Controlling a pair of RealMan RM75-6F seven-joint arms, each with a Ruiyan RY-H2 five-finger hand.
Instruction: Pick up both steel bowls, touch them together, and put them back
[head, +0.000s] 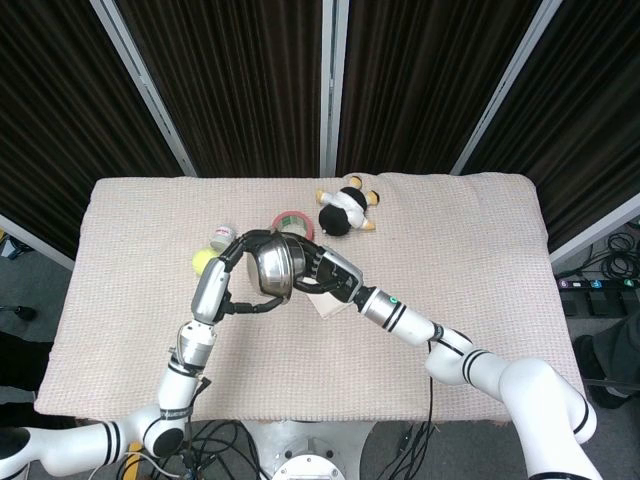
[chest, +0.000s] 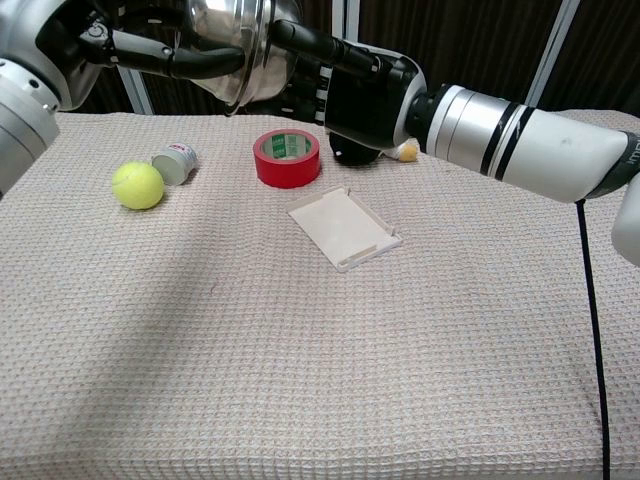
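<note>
Two steel bowls are held up above the table's far middle, tipped on edge. My left hand (chest: 150, 55) grips the left bowl (chest: 222, 45) with fingers around its rim; in the head view this hand (head: 238, 280) sits left of that bowl (head: 268, 270). My right hand (chest: 355, 90) holds the right bowl (chest: 276, 28), which shows to the right of the left one. Seen from the head view, the right hand (head: 325, 275) backs the right bowl's rim (head: 294, 258). The bowls lie against each other, touching.
Under the bowls on the cloth-covered table (chest: 300, 380) lie a red tape roll (chest: 288, 158), a small white jar (chest: 175, 163), a yellow tennis ball (chest: 137, 185) and a flat white lid (chest: 343, 227). A black-and-white plush toy (head: 345, 208) sits behind.
</note>
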